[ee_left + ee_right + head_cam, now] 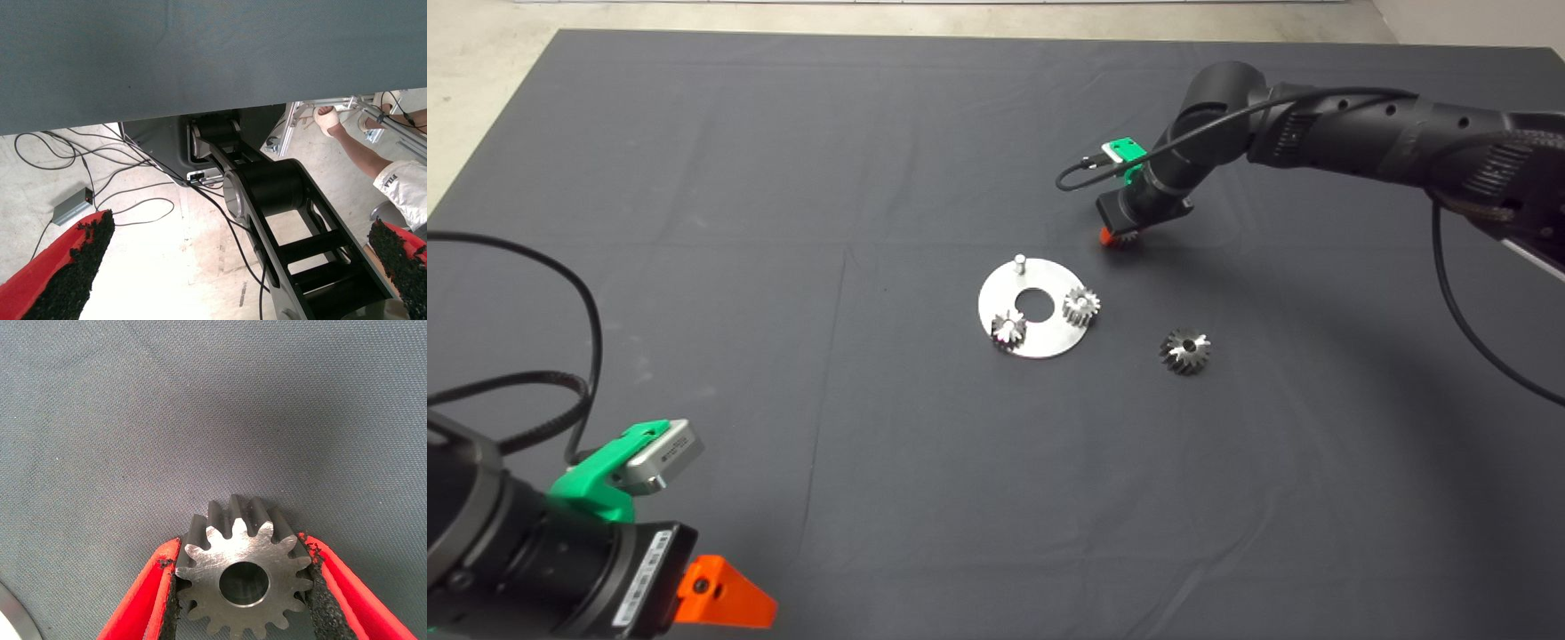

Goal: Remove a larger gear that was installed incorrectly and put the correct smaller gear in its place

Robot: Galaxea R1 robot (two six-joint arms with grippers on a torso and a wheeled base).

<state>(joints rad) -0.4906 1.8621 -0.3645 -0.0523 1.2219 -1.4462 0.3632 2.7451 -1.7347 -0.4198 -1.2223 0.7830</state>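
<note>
Right gripper (243,587) is down at the mat (783,178), just past the far-right edge of the round plate (1040,342) — its red fingers (143,600) are clamped on the smaller gear (243,577), pads pressing the teeth from both sides. Gear sits flat between them, dull grey, short teeth, round centre hole. In the head view only a sliver of it shows under the gripper.

Larger gear (1185,349) lies on the mat to the right of the plate, well apart from the gripper, not on the plate. Long pointed teeth, dark centre hole.

Plate holds two bright small gears (1008,328) (1081,306) and one bare upright pin (1019,261) at its far edge, around a big centre hole.

Left gripper (725,600) is parked at the lower left, fingers spread wide, holding nothing — its wrist view shows floor, cables and a person's arm (357,150).
</note>
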